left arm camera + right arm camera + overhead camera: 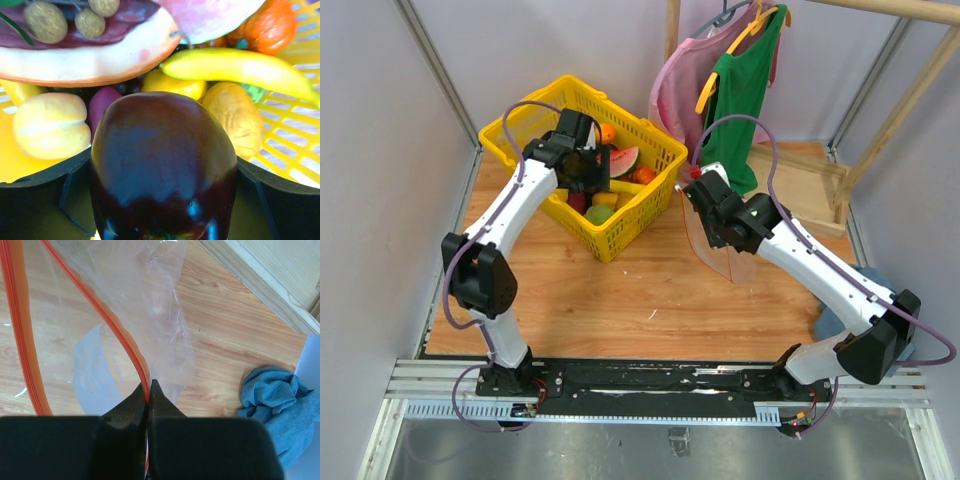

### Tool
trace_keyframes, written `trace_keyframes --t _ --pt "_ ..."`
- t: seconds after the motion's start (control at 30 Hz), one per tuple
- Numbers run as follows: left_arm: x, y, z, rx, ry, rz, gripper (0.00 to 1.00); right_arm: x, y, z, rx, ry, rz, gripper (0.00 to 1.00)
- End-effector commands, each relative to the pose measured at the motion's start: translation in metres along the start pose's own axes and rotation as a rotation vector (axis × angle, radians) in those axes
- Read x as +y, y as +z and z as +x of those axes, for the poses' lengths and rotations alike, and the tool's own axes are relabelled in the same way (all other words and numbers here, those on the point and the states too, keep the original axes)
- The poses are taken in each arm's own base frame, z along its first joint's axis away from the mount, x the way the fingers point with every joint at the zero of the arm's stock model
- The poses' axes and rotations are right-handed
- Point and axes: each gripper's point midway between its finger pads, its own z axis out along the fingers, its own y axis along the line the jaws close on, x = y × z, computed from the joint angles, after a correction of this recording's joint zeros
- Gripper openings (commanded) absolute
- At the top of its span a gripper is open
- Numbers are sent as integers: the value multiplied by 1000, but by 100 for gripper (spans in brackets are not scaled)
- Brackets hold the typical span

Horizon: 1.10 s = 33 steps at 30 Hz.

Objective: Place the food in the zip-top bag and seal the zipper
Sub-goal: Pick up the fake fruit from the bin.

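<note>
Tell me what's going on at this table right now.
Two robot arms are bagging toy food. The left gripper is down in the yellow basket, its jaws on either side of a dark red apple; whether it is gripped yet is unclear. The right gripper is shut on the zipper, holding the zip-top bag up beside the basket. No food shows in the bag, and its mouth is unsealed.
</note>
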Motion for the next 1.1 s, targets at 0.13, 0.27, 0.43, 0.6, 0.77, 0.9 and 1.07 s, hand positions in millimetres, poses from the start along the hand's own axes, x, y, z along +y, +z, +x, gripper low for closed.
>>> trace_keyframes --t 0.13,0.27,0.43,0.6,0.77,0.9,1.07 --pt "-19 -62 -35 -198 -11 146 47 -6 -9 -11 -41 34 -4 1" --pt "-32 -89 -41 -262 -28 251 46 -3 -10 -14 -44 48 -20 1" --pt "-61 -122 -39 -320 -39 447 44 10 -13 -20 -53 71 -88 1" --pt "-91 -154 -29 -374 -28 597 43 16 -12 -25 -56 91 -114 1" --pt "-130 -181 -12 -408 -41 771 41 27 -12 -31 -63 131 -155 1" --pt "-151 -194 -2 -463 -13 859 41 39 -12 -38 -74 153 -211 1" --pt "-167 -205 10 -587 113 919 41 50 -16 -44 -83 161 -276 1"
